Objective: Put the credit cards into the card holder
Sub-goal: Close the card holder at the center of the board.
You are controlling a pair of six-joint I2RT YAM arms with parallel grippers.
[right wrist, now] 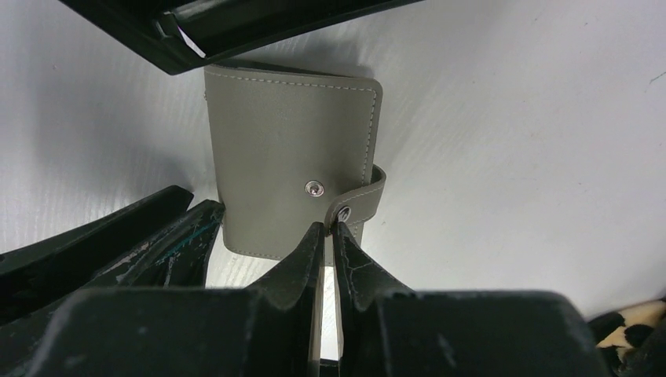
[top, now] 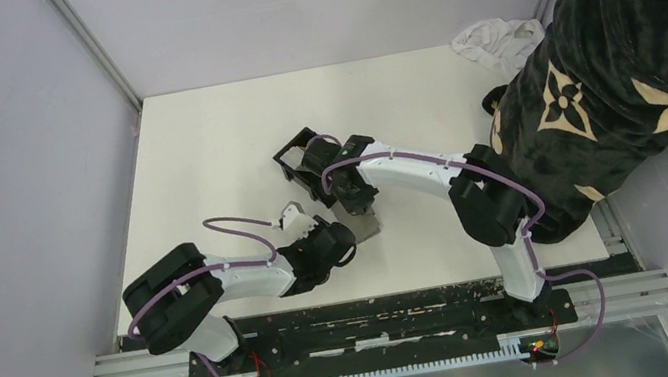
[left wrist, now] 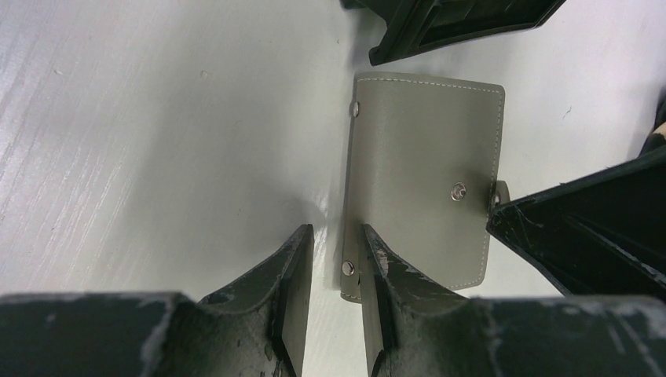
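The credit cards show in the top view, partly hidden by my right gripper. Their tray, an open-top black box, stands at mid-table; its wall fills the top of the left wrist view and of the right wrist view. Just in front of it the card holder, a grey-green leather snap wallet, lies flat and closed. My right gripper is shut on the wallet's snap strap. My left gripper is open, straddling the wallet's riveted edge, one finger over the leather.
A person in a black fleece with cream flowers leans in over the table's right side. A white cloth lies at the far right corner. Grey walls close in the white table on the left and back.
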